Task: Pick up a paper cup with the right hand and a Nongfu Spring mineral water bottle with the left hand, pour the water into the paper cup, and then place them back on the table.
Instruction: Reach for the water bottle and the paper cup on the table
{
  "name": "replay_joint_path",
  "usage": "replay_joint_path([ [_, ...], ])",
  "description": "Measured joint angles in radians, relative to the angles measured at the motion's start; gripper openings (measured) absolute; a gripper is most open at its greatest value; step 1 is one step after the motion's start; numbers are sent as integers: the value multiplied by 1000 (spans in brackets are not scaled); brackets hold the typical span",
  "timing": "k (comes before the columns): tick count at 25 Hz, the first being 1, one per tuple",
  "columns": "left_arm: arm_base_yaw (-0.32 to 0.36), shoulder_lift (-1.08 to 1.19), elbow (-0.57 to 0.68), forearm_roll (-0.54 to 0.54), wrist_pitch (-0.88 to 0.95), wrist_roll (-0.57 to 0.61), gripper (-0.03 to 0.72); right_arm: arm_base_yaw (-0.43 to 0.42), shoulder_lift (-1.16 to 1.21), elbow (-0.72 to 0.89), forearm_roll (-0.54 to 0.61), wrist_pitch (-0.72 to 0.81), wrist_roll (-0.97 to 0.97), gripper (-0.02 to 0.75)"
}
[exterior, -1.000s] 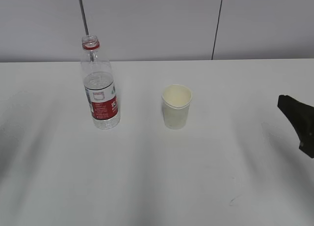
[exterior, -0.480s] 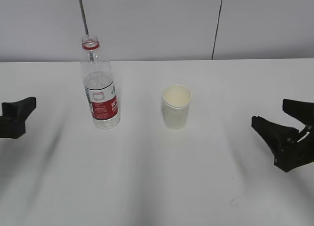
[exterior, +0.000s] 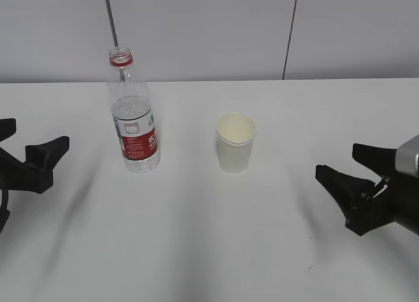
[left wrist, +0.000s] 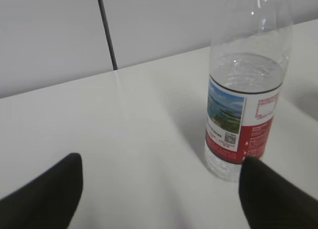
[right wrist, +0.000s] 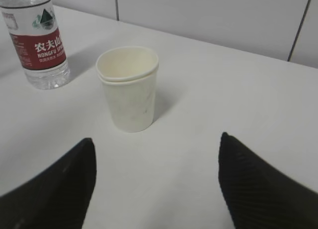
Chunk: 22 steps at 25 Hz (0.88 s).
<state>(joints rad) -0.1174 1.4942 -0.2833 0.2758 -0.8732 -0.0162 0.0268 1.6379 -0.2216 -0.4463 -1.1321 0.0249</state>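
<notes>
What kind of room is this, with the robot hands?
Probably a robot test lab, not a kitchen: a bare white table, plain grey wall panels behind, and only a water bottle and paper cup set out between two open grippers.

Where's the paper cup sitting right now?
In the exterior view the paper cup stands upright near the table's centre, right of the water bottle, ahead of the open right gripper.
</notes>
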Motion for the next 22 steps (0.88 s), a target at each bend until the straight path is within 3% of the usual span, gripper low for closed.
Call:
replay_joint_path([
  [9,0,156,-2,39,-209,0,586,0,133,-88,-86,-8,-4,568],
  [22,0,180,-2,40,-225,0,586,44,274,-272,-186,-8,-2,589],
])
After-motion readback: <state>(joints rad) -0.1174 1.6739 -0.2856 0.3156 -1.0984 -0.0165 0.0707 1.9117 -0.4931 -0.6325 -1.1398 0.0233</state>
